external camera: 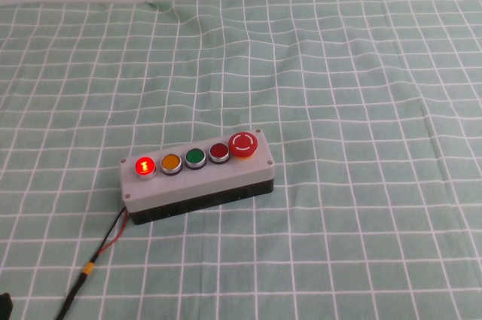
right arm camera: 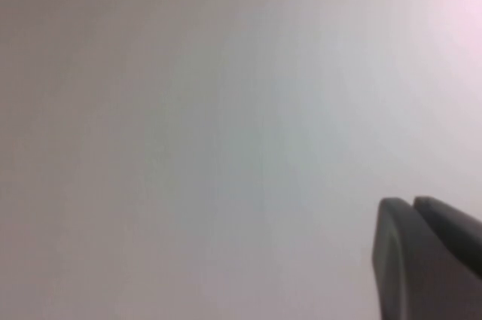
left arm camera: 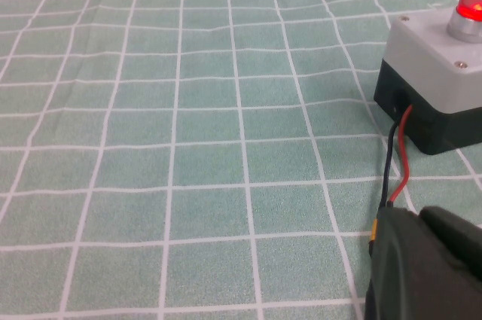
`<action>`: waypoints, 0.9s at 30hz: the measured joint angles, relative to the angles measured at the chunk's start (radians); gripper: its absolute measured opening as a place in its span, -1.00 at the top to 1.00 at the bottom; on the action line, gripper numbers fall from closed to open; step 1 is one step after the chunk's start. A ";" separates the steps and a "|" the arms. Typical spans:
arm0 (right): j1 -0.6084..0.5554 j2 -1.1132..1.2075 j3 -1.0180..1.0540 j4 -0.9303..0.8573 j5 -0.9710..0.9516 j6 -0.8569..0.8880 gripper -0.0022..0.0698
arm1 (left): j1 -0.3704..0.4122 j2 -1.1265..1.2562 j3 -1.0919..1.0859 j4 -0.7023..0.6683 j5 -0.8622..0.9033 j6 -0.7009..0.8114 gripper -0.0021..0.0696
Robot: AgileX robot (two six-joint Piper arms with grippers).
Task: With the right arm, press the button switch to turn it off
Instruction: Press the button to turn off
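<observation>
Red button still lit, waiting for a push

The button (external camera: 144, 166) glows at the box's end, far from the right tool (right arm camera: 429, 260), which looks pinched narrow; left tool (left arm camera: 425, 263), also narrow, sits near its wires, parked

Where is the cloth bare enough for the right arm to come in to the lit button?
Bare cloth lies behind and right of the button box. Crowded only at its left end: wires, left gripper. Lit button switch. Right gripper faces blank wall.
</observation>
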 joint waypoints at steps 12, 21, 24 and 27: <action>0.000 -0.007 -0.134 0.327 -0.215 0.000 0.98 | 0.000 0.000 0.000 0.000 0.000 0.000 0.95; 0.000 0.100 -0.479 0.333 0.129 0.000 0.98 | 0.000 0.000 0.000 0.000 0.000 0.000 0.95; 0.000 0.207 -0.592 0.333 0.343 0.002 0.98 | 0.000 0.000 0.000 0.000 0.000 0.000 0.95; 0.000 0.325 -0.700 0.335 0.560 0.002 0.98 | 0.000 0.000 0.000 0.000 0.000 0.000 0.95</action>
